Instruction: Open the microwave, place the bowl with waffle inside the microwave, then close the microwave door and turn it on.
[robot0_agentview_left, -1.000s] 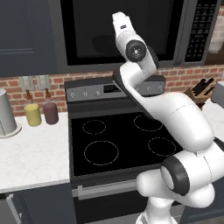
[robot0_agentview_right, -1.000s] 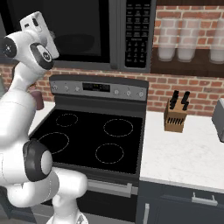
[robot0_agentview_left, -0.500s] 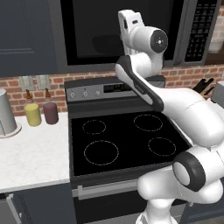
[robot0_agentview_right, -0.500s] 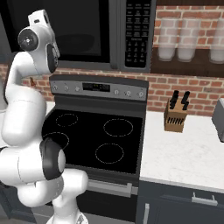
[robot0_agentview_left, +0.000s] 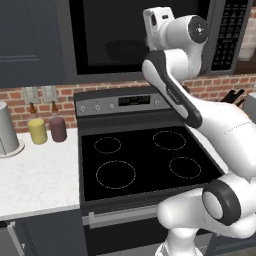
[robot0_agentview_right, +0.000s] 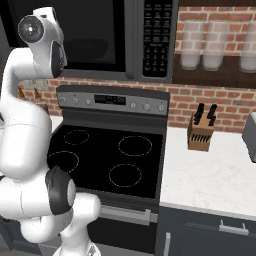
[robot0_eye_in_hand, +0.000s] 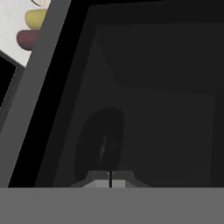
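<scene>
Microwave door (robot0_agentview_left: 125, 40) was closed; tool (robot0_eye_in_hand: 110, 178) pinched shut, empty, close before glass. Only starting remained.

Microwave door (robot0_agentview_left: 125, 37): shut, blocking the cavity. Stove (robot0_agentview_left: 142, 162) top beneath: bare, free passage. Left desk (robot0_agentview_left: 37, 175): jars (robot0_agentview_left: 47, 130) at far edge.

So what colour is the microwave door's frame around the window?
Dark grey, framing a black glass window; the microwave door shows it best in the left base view.
</scene>
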